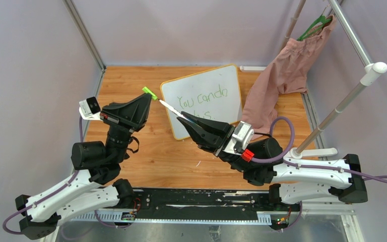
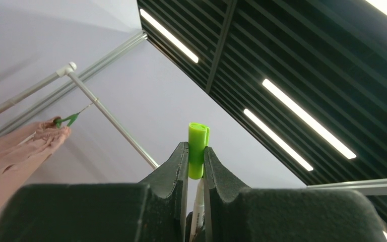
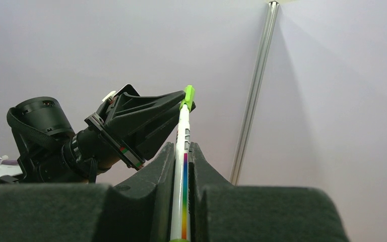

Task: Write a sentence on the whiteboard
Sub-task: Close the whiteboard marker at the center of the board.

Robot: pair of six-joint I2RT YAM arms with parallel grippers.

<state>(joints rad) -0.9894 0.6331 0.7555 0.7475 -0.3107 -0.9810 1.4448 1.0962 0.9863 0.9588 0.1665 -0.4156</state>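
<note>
Left jaws clamp green cap [image 2: 198, 146]; right jaws clamp marker [image 3: 182, 151] barrel: light, stiff, slick. Whiteboard [image 1: 216, 113] light, probably slides on desk [image 1: 166, 156]

Lab test cell: lilac wall panels [image 1: 181, 30], metal frame poles [image 1: 84, 34], ceiling strip lights [image 2: 307, 118].

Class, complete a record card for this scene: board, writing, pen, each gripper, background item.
whiteboard: flat on the wooden table, yellow-orange rim
sentence: green, "You can do"; the line below is partly hidden by the right arm
marker: white barrel, spans between both grippers
green cap: at the marker's far end; whether it is fully seated is unclear
left gripper: shut on the green cap
right gripper: shut on the marker
pink garment: hanging on the rack
</note>
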